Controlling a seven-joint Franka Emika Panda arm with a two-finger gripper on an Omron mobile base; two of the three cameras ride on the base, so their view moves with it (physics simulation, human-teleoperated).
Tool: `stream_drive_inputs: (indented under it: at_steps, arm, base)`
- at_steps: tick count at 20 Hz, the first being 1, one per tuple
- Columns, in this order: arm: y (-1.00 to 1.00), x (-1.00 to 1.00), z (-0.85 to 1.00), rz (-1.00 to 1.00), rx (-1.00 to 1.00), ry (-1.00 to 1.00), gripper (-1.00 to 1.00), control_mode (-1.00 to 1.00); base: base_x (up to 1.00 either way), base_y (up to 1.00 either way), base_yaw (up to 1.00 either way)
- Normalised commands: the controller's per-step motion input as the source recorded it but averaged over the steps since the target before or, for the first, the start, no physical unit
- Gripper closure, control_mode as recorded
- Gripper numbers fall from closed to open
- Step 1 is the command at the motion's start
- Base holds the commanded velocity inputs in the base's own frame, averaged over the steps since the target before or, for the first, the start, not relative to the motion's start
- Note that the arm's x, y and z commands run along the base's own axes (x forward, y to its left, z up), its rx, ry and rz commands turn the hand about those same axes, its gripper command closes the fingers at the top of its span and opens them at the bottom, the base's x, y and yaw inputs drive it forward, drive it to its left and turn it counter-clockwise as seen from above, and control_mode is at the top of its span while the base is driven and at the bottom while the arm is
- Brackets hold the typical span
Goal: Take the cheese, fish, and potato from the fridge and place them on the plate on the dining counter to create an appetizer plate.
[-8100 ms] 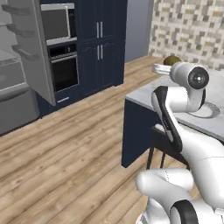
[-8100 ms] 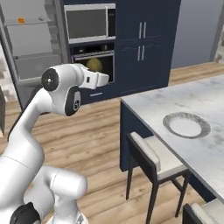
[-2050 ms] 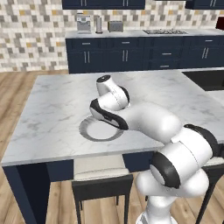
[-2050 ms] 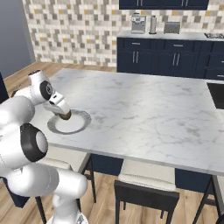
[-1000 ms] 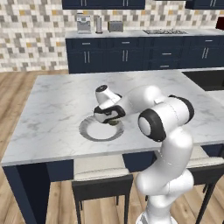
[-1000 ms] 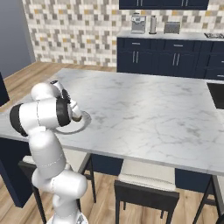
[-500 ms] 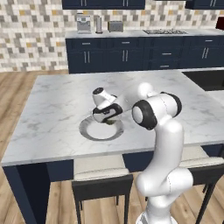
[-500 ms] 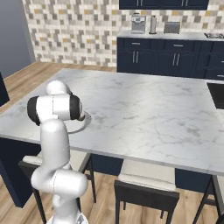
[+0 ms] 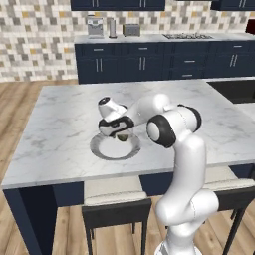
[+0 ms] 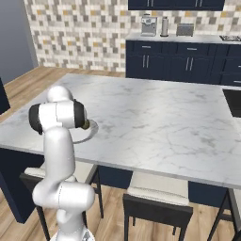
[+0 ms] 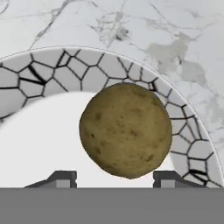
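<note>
Counter, white marble with grey veins on a navy base, spans the left base view from 9 to 3 o'clock. Plate sits near its front edge, left of centre, a round pale dish with a darker rim. In the hand view that rim is a crackled grey pattern arching from 9 o'clock over 12 to 4 o'clock, with a plain white well inside.

Gripper hangs over the plate's far right part at about 1 o'clock from the plate's centre, wrist pointing down, arm reaching in from the right. Potato, a small olive-brown lump, is right under the hand there. In the hand view the potato lies over the border of well and rim, toward 1 o'clock of the plate, with the two dark fingertips just showing at 7 and 5 o'clock below it, one on each side. Jaws stand about potato-wide; cannot tell whether the pads press on it or have let go, nor whether the potato rests on the plate.

Right base view: plate edge shows just right of the arm's dark joint, at 9 o'clock of the slab.

Back wall: navy cabinets under a mosaic tile wall.
</note>
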Motion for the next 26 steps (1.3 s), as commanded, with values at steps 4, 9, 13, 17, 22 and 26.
stream_drive_inputs:
  at_steps: [4,9,13,17,22,26]
  arm:
    - [-0.20,-0.59,0.22,-0.06,0.00,0.00,-1.00,-1.00]
    - [-0.59,-0.77,0.31,-0.08,0.00,-0.04,-1.00,-1.00]
    - [-0.85,-0.66,0.43,-0.02,0.02,-0.12,-1.00,-1.00]
    - [-0.56,-0.93,0.47,0.03,0.05,-0.18,-1.00,-1.00]
    - [-0.54,-0.98,0.62,0.19,0.07,-0.29,-1.00,-1.00]
    - [-0.94,-1.00,0.81,0.30,0.21,-0.34,-1.00,-1.00]
  base:
    - [0.00,0.00,0.00]
    - [0.00,0.00,0.00]
    - [0.00,0.00,0.00]
    - [0.00,0.00,0.00]
    - [0.00,0.00,0.00]
    - [0.00,0.00,0.00]
